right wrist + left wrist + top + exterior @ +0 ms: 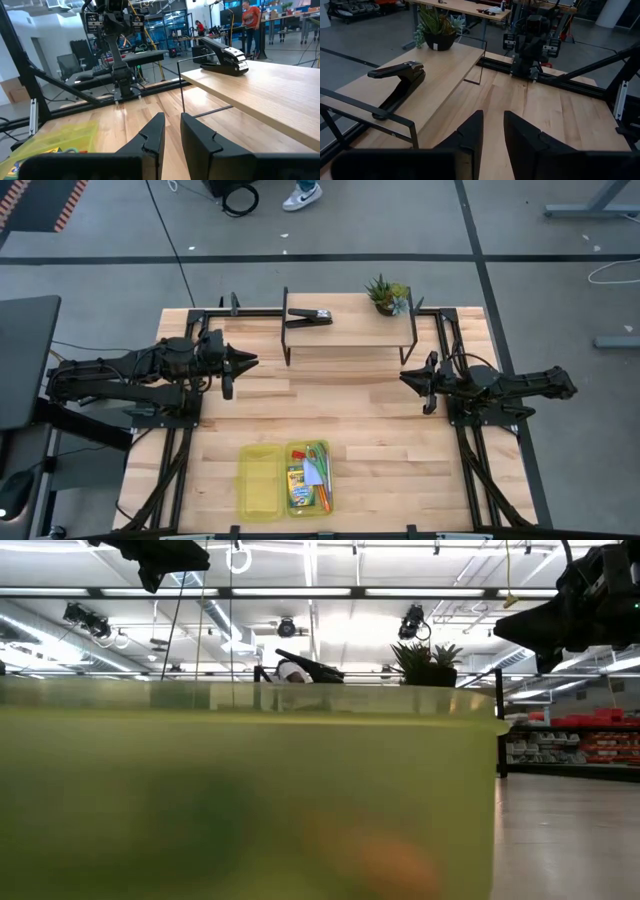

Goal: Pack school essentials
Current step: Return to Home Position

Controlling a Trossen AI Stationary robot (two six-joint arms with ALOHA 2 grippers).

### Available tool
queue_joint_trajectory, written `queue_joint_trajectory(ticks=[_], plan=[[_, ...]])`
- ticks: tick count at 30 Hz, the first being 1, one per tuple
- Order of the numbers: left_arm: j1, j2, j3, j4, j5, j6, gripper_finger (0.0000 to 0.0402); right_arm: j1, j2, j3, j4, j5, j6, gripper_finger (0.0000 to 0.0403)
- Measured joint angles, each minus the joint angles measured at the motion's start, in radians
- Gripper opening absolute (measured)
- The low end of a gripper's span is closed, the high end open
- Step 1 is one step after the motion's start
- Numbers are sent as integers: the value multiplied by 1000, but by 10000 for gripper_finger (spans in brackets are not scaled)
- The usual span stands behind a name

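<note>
Left gripper [250, 361] and right gripper [405, 376] hover above the desk [370, 460], fingers narrowly spread, empty; crayon box [298, 480] lies in the yellow case [285, 480].

Wooden tabletop [380, 430] with a raised wooden shelf [350, 330] along its far edge. On the shelf, a black clip-like tool [310, 317] is seen left of centre and a small potted green plant [387, 295] at the right end, well apart. A person's shoe [302, 195] is visible on the floor beyond.
</note>
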Motion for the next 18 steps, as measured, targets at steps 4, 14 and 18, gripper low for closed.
queue_joint_trajectory(ticks=[4, 14, 18], plan=[[0, 0, 0, 0, 0, 0, 80, 0, 0, 0, 0, 0, 0, 68], [0, 0, 0, 0, 0, 1, 89, 0, 0, 0, 0, 0, 8, 68], [-1, 0, 0, 0, 0, 1, 88, 0, 0, 0, 0, 0, 9, 68]])
